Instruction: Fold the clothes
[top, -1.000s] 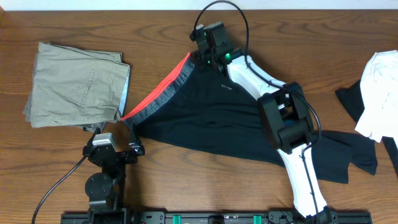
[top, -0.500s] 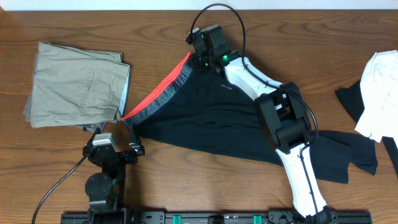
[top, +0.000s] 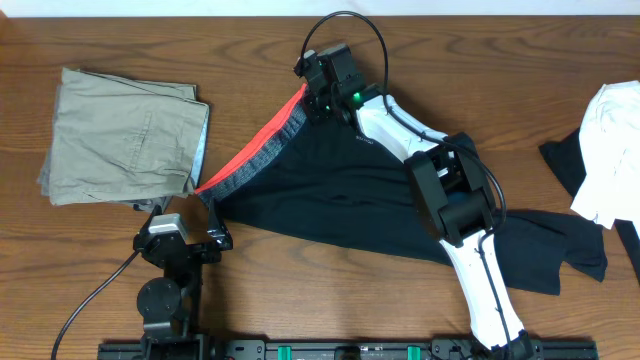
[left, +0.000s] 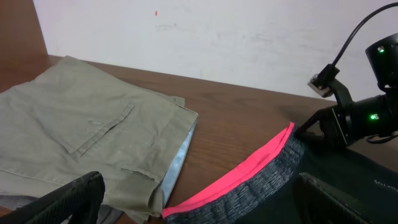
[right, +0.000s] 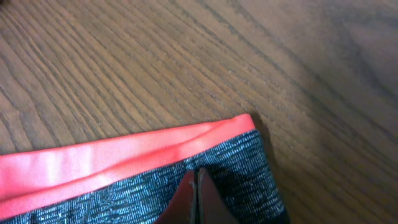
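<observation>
The black leggings (top: 340, 190) lie spread across the middle of the table (top: 90, 270); they look light, limp and stretchy. The right gripper (top: 316, 100) is shut but empty just over the far corner of the waistband (top: 262, 150), probably the firmest hold. The left gripper (top: 188, 232) stands wide and empty beside the near corner.

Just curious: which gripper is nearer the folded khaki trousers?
Left. The left gripper sits open beside the folded khaki trousers; the right gripper, farther off, is shut but empty at the black leggings' waistband.
</observation>
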